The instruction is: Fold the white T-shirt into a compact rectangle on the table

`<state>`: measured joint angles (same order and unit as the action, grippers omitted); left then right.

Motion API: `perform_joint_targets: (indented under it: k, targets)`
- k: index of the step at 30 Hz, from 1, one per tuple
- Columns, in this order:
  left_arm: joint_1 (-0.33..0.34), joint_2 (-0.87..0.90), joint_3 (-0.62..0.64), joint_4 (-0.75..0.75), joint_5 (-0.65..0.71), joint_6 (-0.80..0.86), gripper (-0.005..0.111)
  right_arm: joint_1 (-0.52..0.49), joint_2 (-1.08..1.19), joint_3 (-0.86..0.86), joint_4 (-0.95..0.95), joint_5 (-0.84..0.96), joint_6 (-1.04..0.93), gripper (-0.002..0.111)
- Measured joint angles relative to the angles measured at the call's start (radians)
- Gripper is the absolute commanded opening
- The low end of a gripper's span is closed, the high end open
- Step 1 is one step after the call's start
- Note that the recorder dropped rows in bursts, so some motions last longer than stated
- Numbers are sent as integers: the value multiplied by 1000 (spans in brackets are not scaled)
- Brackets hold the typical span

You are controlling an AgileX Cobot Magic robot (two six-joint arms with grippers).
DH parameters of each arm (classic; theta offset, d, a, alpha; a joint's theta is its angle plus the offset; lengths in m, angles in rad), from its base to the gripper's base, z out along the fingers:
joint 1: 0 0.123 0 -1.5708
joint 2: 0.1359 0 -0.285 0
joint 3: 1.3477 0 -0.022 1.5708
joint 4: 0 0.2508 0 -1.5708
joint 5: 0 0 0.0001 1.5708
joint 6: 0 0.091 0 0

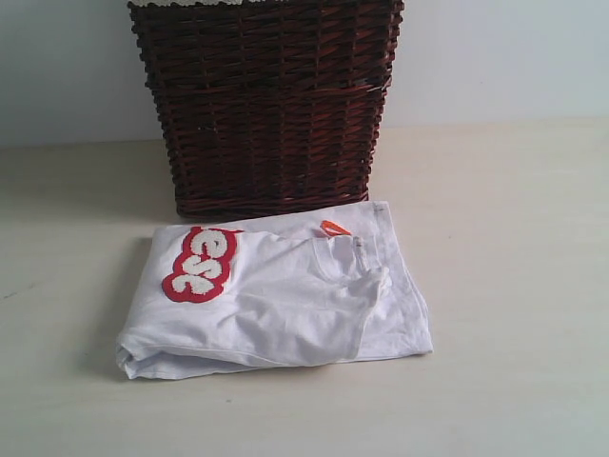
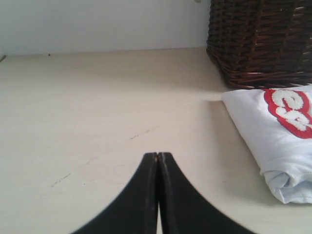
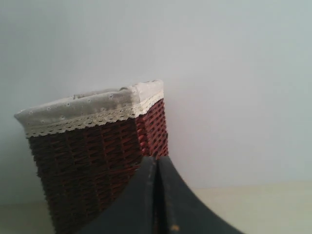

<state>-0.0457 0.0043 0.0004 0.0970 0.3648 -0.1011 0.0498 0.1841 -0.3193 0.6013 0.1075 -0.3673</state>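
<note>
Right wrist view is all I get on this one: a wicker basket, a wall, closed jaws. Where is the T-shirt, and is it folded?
Observer: The white T-shirt lies folded in a rough rectangle on the table, right in front of the basket.
Operator: Is the print hidden in the fold?
Observer: No, part of the red-outlined lettering faces up, and an orange tag shows at the edge nearest the basket.
Operator: Is the left arm on it?
Observer: No. The left gripper is shut and empty, over bare table, apart from the shirt.
</note>
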Motion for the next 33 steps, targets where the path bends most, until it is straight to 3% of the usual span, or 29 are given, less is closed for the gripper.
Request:
perform_joint_targets:
  k: [10,15,20,26,33]
  targets:
    - [0,0,0,0,0,0,0,-13,-179,210,-289,-253,91,0]
    - [0,0,0,0,0,0,0,-113,-179,293,-422,-259,253,0]
    - [0,0,0,0,0,0,0,-178,-179,314,-497,-145,334,0]
    - [0,0,0,2,0,0,0,-185,-179,314,-585,140,346,0]
    - [0,0,0,2,0,0,0,-185,-179,314,-592,172,350,0]
